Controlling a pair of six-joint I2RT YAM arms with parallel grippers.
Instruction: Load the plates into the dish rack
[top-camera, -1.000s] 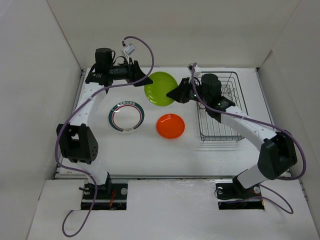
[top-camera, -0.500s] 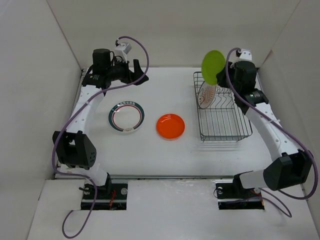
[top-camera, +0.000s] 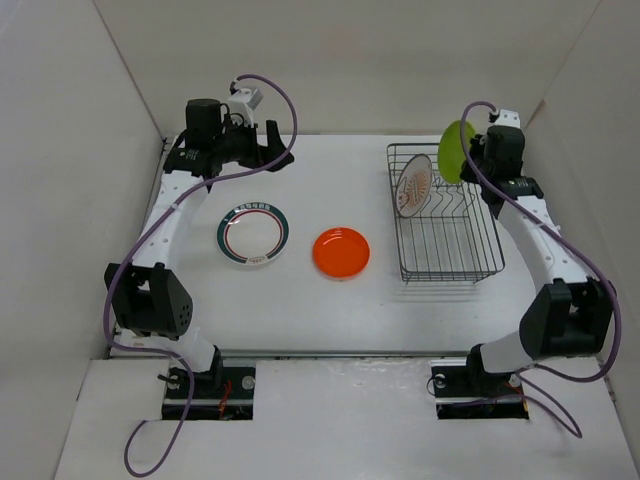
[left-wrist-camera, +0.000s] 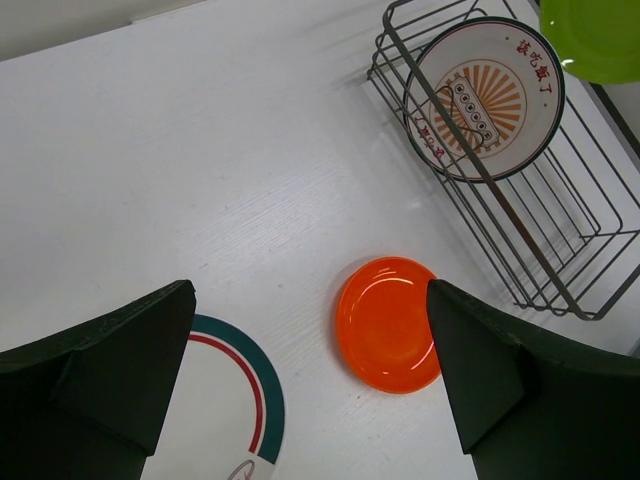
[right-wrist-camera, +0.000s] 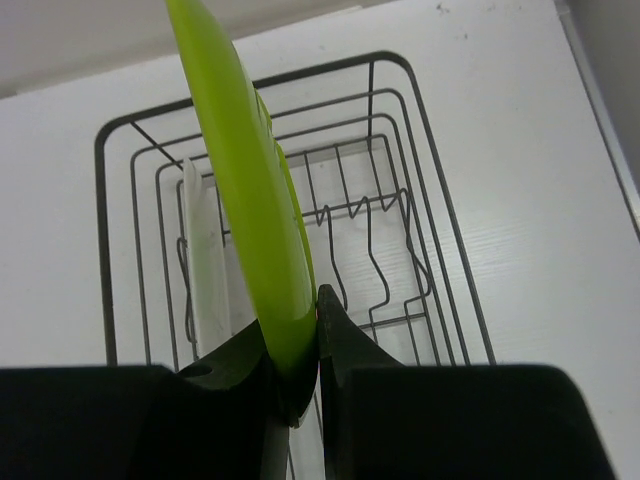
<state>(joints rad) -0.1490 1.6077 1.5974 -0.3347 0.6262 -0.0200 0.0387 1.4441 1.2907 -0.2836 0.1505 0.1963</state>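
Observation:
My right gripper (right-wrist-camera: 300, 335) is shut on the rim of the lime green plate (right-wrist-camera: 245, 190), held on edge above the black wire dish rack (top-camera: 455, 250); the plate shows at the rack's far right (top-camera: 456, 150). The sunburst plate (top-camera: 413, 186) stands upright at the rack's far left end, also in the left wrist view (left-wrist-camera: 487, 98). The orange plate (top-camera: 341, 251) and the ringed white plate (top-camera: 253, 236) lie flat on the table. My left gripper (top-camera: 278, 148) is open and empty, high above the table's far left; its fingers (left-wrist-camera: 120, 350) frame the orange plate (left-wrist-camera: 390, 322).
White walls enclose the table on the left, far and right sides. The rack (right-wrist-camera: 400, 250) sits close to the right wall. Purple cables loop off both arms.
My right gripper has carried the lime green plate from the table's middle up and over to the rack's far right, and lowered it. The left gripper drew back slightly and holds still.

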